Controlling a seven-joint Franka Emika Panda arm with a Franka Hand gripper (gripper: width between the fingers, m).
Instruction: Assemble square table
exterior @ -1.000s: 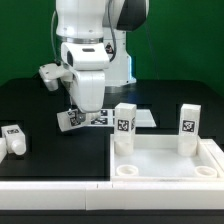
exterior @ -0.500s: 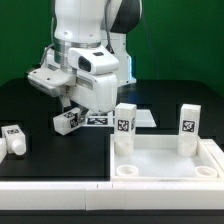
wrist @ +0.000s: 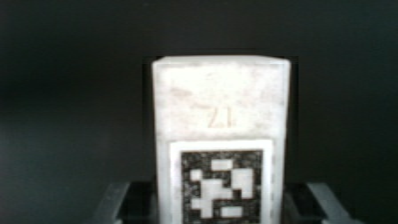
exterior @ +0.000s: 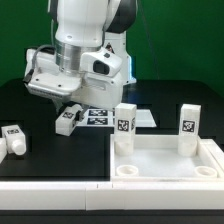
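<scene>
1. Closest to the exterior camera, the square tabletop lies rim-up on the exterior view's right.
2. Beyond it, the marker board lies flat.
3. One upright leg and a second upright leg stand at the tabletop's far corners.
4. A tilted leg sits beside the marker board.
5. The gripper holds the tilted leg, jaws closed on it.
</scene>
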